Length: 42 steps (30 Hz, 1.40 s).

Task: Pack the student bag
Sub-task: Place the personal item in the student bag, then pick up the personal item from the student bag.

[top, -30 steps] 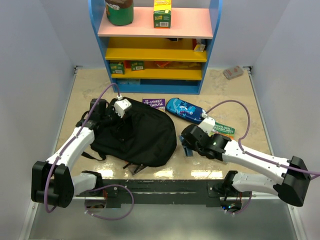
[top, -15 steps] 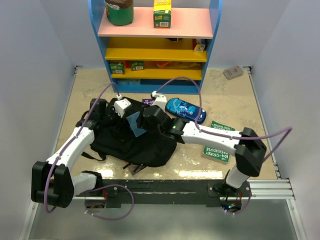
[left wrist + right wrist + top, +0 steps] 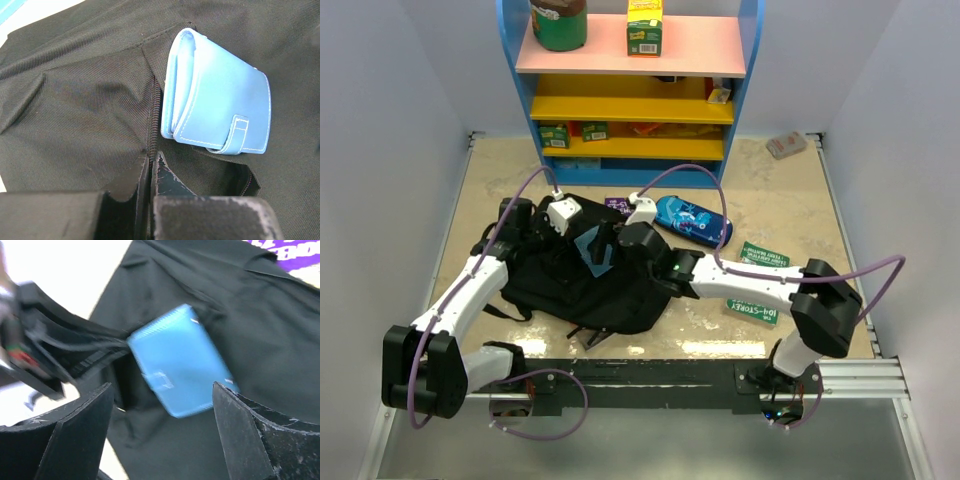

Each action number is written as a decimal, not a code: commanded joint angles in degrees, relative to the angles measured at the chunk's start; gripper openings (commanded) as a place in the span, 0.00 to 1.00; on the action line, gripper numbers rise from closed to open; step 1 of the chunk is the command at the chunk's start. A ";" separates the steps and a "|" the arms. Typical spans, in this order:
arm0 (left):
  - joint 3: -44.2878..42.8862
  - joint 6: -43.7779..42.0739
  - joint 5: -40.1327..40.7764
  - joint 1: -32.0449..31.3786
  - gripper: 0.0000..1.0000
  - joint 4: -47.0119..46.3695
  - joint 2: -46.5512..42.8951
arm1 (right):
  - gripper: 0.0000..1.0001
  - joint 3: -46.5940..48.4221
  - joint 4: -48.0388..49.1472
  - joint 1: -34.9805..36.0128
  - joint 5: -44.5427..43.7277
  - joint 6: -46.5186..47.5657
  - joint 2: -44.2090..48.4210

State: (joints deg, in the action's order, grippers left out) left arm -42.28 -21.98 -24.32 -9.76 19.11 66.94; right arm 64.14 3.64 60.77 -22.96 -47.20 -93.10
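The student bag [image 3: 590, 285] lies slumped on the worktop [image 3: 800, 200], left of centre. We judge it soft, limp cloth, best taken at its zipper edge, where our left pincer [image 3: 151, 167] pinches it. A blue wallet [image 3: 220, 110] rests at the opening, with our right pincer [image 3: 161, 390] spread above it. A green book [image 3: 752, 308] reads "STOREY".

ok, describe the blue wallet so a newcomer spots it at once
Find the black bag left of centre on the table, in front of the shelf. At its zipper opening lies a small light-blue wallet. Unlike the patterned pencil case on the table to the right, it is plain, folded, with a stitched strap.
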 commanded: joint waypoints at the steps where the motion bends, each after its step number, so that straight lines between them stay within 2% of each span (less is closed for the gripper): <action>1: 0.10 0.36 -1.61 0.09 0.00 -0.74 -1.46 | 0.83 -6.56 10.84 -3.37 5.80 7.81 3.72; 6: 0.01 0.18 -1.35 0.09 0.00 -0.48 -1.46 | 0.88 -8.94 16.73 -10.31 21.08 15.46 0.21; 7: 0.01 0.18 -1.44 0.09 0.00 -0.48 -1.46 | 0.88 -9.38 18.23 -12.59 26.68 15.82 -0.67; 10: -0.17 0.36 -1.52 0.09 0.00 -0.48 -1.28 | 0.87 -9.65 22.19 -14.45 34.45 17.23 -2.08; 14: -0.61 0.36 -1.61 0.09 0.00 -0.48 -1.02 | 0.82 -7.02 23.08 -14.72 40.78 18.02 -6.82; 20: -1.05 0.53 -1.87 0.09 0.00 -0.04 -1.02 | 0.73 -8.33 28.44 -14.46 44.58 15.03 -10.52; 23: -1.05 0.44 -1.88 0.09 0.00 -0.13 -1.19 | 0.66 -8.50 29.05 -14.19 45.11 14.68 -11.40; 27: -1.05 0.53 -2.05 0.09 0.00 -0.22 -1.02 | 0.41 -8.77 29.15 -13.67 44.59 14.06 -9.47; 29: -0.96 0.62 -2.05 0.09 0.00 -0.22 -1.02 | 0.34 -8.59 27.66 -13.05 43.18 14.24 -7.11; 30: -0.96 0.62 -2.05 0.09 0.00 -0.22 -1.02 | 0.23 -8.68 26.43 -12.70 42.65 14.15 -6.05; 33: -0.87 0.62 -1.96 0.09 0.00 -0.22 -1.11 | 0.05 -9.38 24.67 -11.03 40.37 13.37 -2.18; 36: -0.96 0.53 -1.70 0.09 0.00 -0.22 -1.37 | 0.00 -8.59 20.64 -9.45 37.38 11.44 -0.16; 38: -0.96 0.36 -1.52 0.09 0.00 -0.22 -1.72 | 0.00 -7.80 18.52 -9.27 36.76 7.67 -0.94; 42: -1.05 0.01 -1.17 0.09 0.00 0.13 -2.07 | 0.00 -5.08 12.04 -9.18 39.57 1.51 -4.71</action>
State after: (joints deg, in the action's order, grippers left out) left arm -42.28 -22.02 -23.97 -9.76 19.46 66.81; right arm 55.18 21.93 51.64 15.90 -38.20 -95.24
